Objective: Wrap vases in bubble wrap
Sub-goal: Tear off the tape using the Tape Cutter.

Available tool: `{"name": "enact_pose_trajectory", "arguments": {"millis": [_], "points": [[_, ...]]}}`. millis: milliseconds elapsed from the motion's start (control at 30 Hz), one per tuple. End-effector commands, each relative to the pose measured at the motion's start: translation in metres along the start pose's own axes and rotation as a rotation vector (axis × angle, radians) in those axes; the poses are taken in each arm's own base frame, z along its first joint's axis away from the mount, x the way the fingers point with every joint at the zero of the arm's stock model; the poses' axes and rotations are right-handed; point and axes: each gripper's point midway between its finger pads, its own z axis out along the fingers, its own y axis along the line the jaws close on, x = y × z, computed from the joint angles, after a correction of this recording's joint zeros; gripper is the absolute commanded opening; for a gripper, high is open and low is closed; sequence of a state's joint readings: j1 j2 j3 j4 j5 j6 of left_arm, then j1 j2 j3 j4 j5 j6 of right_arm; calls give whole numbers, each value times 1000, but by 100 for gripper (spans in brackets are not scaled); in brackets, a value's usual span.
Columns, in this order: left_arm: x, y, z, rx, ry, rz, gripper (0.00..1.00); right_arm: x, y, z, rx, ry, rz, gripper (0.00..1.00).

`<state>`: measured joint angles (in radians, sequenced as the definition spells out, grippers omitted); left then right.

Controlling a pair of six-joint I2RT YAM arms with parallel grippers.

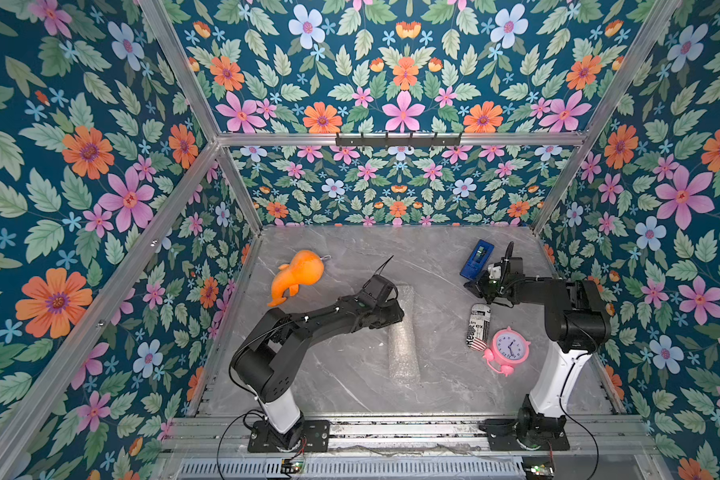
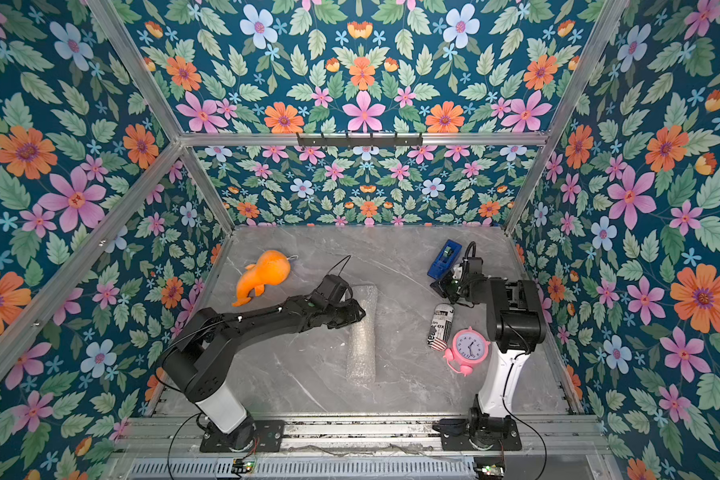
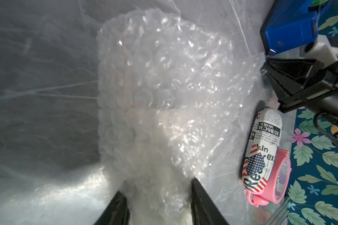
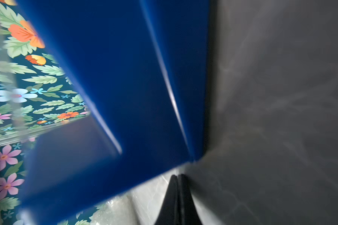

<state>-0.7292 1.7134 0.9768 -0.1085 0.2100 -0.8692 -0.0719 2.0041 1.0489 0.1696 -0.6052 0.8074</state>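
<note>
Bubble wrap (image 1: 404, 349), rolled into a long tube, lies at desk (image 1: 341, 386) ctr, running 6 to 12 o'clock. A pale shape showing thru the film in the left wrist view is prob. the vase (image 3: 164, 136), inside the tube; ribs and rim can't be made out. L gripper (image 3: 157, 187), reaching in from 8 o'clock, straddles the tube's far half, fingers half spread and not yet gripping the wrapped bundle btwn them. R gripper (image 4: 179, 191) sits at 2 o'clock, fingers pressed together, holding nothing, just beside a blue tape dispenser (image 1: 477, 258). Handling, as a guess: film is light, soft, springy and slick, likely to unroll if let go; vase inside is stiff and breakable. Best hold is across the middle, where the vase backs the film, not the hollow ends, which would crush. Around: orange plush toy (image 1: 296, 276) at 10 o'clock; newsprint-pattern case (image 1: 479, 327) and pink alarm clock (image 1: 509, 348) at 3–4 o'clock, near the tube, limiting rolling that way.
</note>
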Motion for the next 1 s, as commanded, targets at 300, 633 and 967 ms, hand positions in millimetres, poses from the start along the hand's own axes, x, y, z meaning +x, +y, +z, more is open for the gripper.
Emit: {"name": "enact_pose_trajectory", "arguments": {"millis": [300, 633, 967], "points": [[16, 38, 2, -156, 47, -15, 47, 12, 57, -45, -103, -28, -224, 0], [18, 40, 3, -150, 44, -16, 46, 135, 135, -100, -344, 200, -530, 0], [16, 39, 4, -144, 33, -58, 46, 225, 136, -98, -364, 181, -315, 0]]}}
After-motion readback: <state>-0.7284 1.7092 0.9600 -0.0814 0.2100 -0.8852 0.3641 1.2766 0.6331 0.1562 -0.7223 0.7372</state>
